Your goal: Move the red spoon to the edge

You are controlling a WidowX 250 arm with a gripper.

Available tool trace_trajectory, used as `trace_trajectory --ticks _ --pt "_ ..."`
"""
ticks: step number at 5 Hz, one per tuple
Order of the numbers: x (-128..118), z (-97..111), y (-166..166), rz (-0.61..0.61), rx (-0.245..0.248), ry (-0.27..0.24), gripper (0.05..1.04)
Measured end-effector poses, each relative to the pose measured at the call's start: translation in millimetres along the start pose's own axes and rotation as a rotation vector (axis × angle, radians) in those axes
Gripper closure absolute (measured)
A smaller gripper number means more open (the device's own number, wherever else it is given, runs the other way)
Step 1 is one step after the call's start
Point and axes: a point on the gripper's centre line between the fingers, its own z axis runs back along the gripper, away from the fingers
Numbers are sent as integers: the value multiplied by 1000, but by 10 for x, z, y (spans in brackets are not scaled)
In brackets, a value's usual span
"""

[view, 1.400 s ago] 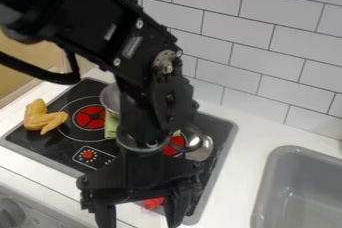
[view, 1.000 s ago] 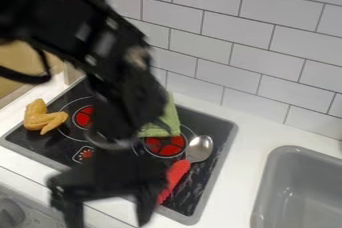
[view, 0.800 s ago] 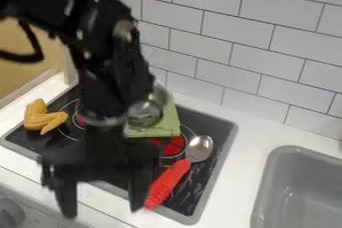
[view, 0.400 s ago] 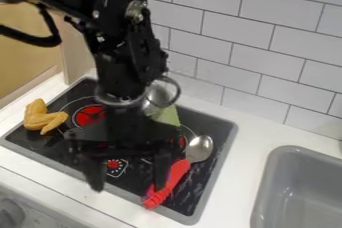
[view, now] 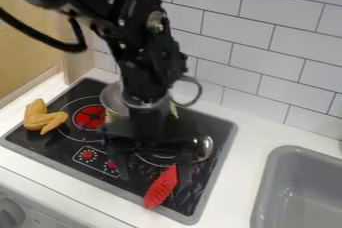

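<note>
While the gripper hangs wide open, the red spoon overlaps the stove's near rim.

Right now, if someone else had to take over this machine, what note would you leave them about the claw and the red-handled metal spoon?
Claw: the black two-finger claw is open over the black stovetop, holding nothing.
Spoon: the red-handled metal spoon lies slantwise on the stovetop's right part, handle end at the grey front rim; its upper handle appears between the claw's fingers. Contact can't be judged.
Done: claw is at the spoon, no grip yet.
Left: probably grip or nudge the spoon to the edge; the task doesn't say which.
Mind the silver metal pot behind the arm.
</note>
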Motion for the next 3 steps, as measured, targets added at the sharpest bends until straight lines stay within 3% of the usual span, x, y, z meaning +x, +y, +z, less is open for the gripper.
trace_trajectory --ticks 1,2,3 --pt "118 -104 -74 -57 -12 5 83" --pt "120 -257 -27 -113 23 32 83" --pt "213 -319 -44 -168 34 22 83"
